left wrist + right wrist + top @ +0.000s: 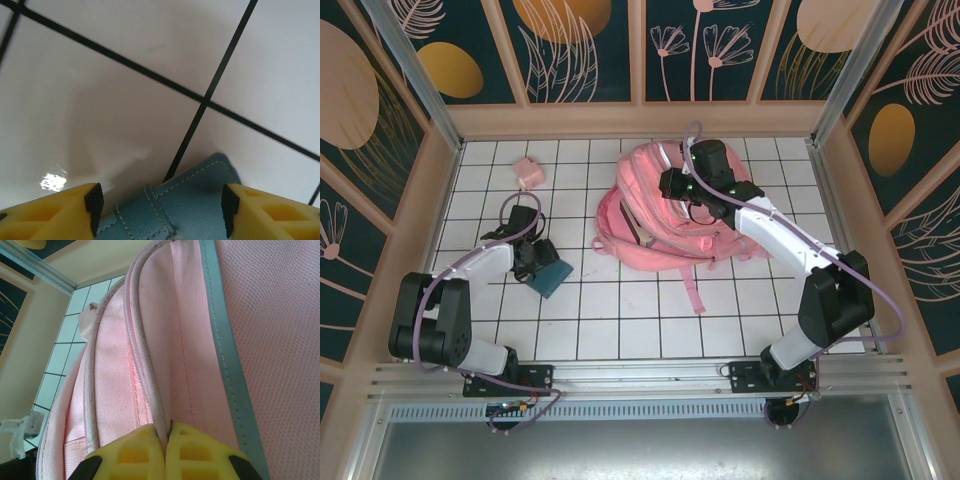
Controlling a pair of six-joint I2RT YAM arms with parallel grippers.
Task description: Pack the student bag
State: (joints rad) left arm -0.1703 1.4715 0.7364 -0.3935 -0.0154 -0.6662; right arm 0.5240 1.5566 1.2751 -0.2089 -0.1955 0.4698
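Student bag (632, 218): lying flat on the tiled table (620, 325), just right of centre.
Right claw (166, 434): pressed together, pinching the bag's piped seam.
Left claw (160, 210): spread, straddling a blue stitched case (195, 200).

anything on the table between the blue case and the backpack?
Nothing visible. Bare tiles run from the blue case to the backpack; the small pink box sits further back, off that line.
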